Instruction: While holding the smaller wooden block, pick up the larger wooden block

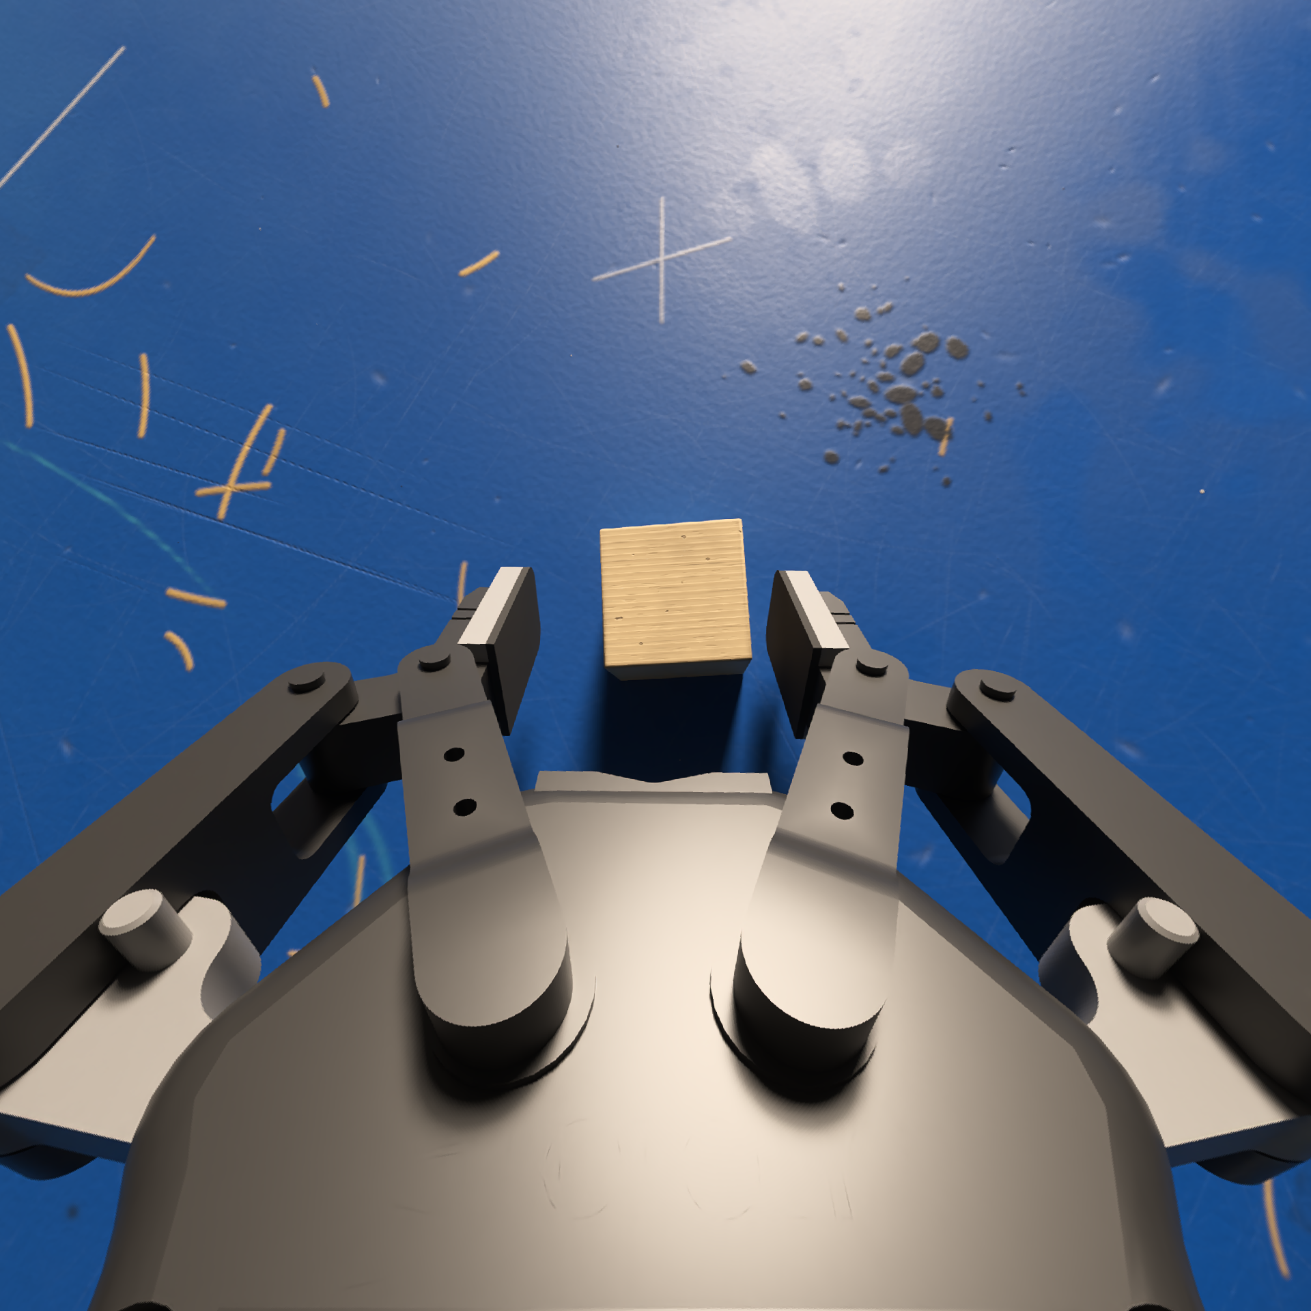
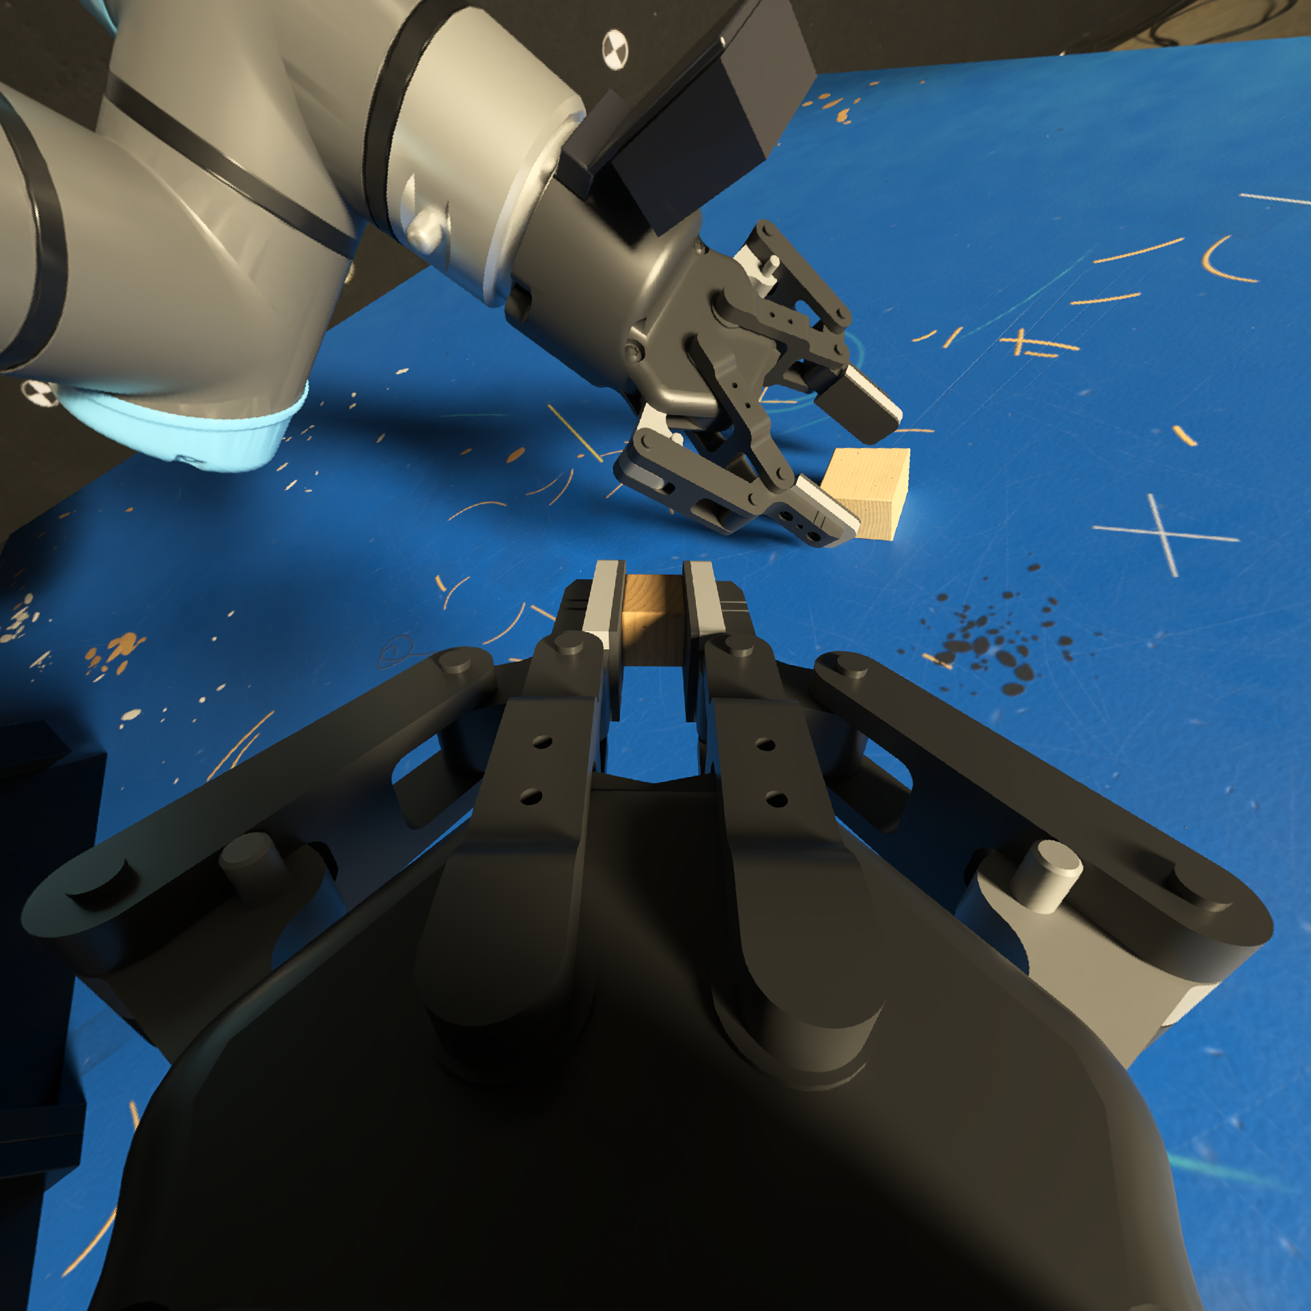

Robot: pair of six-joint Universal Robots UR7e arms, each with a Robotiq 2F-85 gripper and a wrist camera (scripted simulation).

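Note:
The larger wooden block (image 1: 674,597) is a pale cube resting on the blue table (image 1: 993,638). My left gripper (image 1: 653,617) is open, with one finger on each side of the block and a gap on both sides. The right wrist view shows the same block (image 2: 871,491) with the left gripper (image 2: 855,472) around it, low over the table. My right gripper (image 2: 654,596) is shut on the smaller wooden block (image 2: 653,616), held between its pads above the table.
The left arm (image 2: 284,163) reaches in from the upper left of the right wrist view. The blue table (image 2: 1064,745) bears scratches, orange marks, white crosses and dark paint spots (image 2: 986,645). A dark box (image 2: 35,922) stands at the left edge.

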